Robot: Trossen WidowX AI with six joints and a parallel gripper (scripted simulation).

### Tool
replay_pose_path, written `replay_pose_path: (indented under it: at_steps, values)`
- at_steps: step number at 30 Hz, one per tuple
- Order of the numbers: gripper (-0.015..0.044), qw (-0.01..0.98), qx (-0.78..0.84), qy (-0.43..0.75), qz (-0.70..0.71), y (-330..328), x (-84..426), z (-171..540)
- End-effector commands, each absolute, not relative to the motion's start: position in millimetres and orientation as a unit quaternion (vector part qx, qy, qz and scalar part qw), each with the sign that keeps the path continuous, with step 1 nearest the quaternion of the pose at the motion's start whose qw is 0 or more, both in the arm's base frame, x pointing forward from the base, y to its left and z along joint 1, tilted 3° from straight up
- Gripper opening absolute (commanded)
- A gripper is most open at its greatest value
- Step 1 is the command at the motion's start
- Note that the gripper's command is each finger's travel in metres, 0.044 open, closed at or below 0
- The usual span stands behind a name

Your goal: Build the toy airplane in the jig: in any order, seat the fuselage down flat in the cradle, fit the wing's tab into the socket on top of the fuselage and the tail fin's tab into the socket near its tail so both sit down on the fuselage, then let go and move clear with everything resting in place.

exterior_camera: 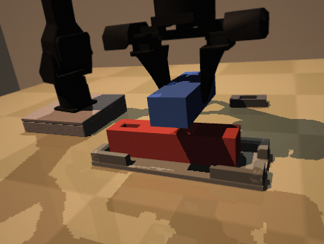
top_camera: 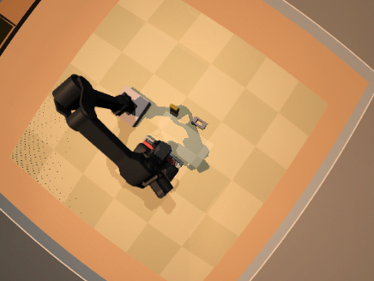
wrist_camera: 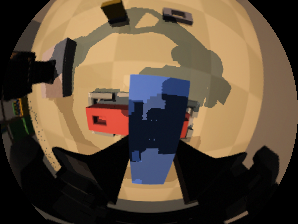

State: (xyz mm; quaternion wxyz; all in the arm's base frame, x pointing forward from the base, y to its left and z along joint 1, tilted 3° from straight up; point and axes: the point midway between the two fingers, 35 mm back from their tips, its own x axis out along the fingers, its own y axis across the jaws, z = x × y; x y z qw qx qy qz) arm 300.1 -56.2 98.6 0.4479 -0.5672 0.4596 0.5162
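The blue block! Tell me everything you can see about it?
The blue block, the plane's wing, is long, straight-edged and plain, perhaps plastic. The gripper holds it level between its fingers, crosswise over the red fuselage. Dark shadows cover part of its top. I can't tell whether it touches the red part, and its tab is hidden.

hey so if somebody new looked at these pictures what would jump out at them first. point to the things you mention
Probably the bright blue wing (exterior_camera: 168, 111) (wrist_camera: 159, 165), held crosswise between the gripper's (exterior_camera: 186, 87) (wrist_camera: 152, 155) fingers right over the fuselage. Next, the long red fuselage (exterior_camera: 145, 143) (wrist_camera: 112, 120) in the grey jig (exterior_camera: 156, 168) (wrist_camera: 102, 95), one socket showing near its end. Then the black arm (top_camera: 107, 139) reaching out from its base plate (top_camera: 140, 116) (exterior_camera: 104, 120).
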Motion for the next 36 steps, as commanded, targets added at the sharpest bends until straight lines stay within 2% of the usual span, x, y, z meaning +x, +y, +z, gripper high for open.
replay_pose_path:
  at_steps: [1,12,17,22,36]
  values:
    - [0.0195,0.445,-0.568,0.460,0.518,-57.1,299.5,91.1]
    - [0.0195,0.445,-0.568,0.460,0.518,-58.0,299.3,79.3]
    - [0.0161,0.447,-0.566,0.460,0.517,-57.4,299.8,81.4]
    - [0.0030,0.447,-0.566,0.460,0.517,-57.4,299.8,81.4]
    - [0.0398,0.447,-0.566,0.460,0.517,-57.4,299.8,81.4]
